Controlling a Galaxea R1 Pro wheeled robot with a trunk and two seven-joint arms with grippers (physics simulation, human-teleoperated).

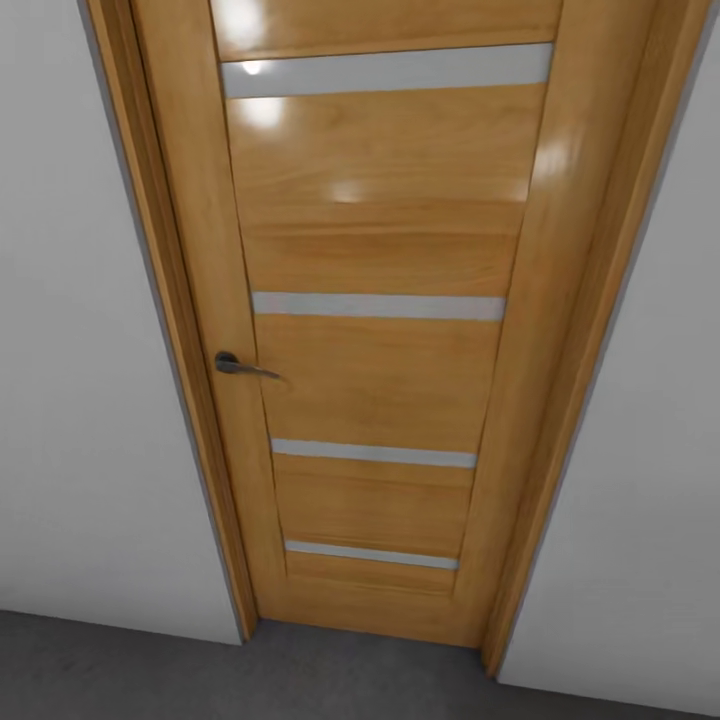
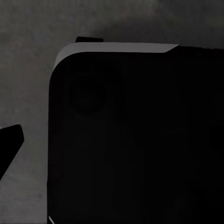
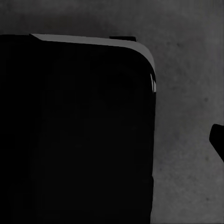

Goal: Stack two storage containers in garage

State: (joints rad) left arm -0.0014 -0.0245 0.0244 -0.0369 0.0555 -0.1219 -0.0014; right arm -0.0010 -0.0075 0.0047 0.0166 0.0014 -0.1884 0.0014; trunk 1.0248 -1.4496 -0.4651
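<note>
Head view: wooden door [image 1: 380,330], handle [image 1: 240,366], no writing; gripper states unclear.

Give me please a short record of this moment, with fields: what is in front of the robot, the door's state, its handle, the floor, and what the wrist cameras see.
in front: wooden door with four glass slits, set in a white wall
door state: shut
handle: dark lever on the door's left side in the head view
floor: dark grey, rough
wrist views: black robot base above the grey floor
containers: not held
</note>
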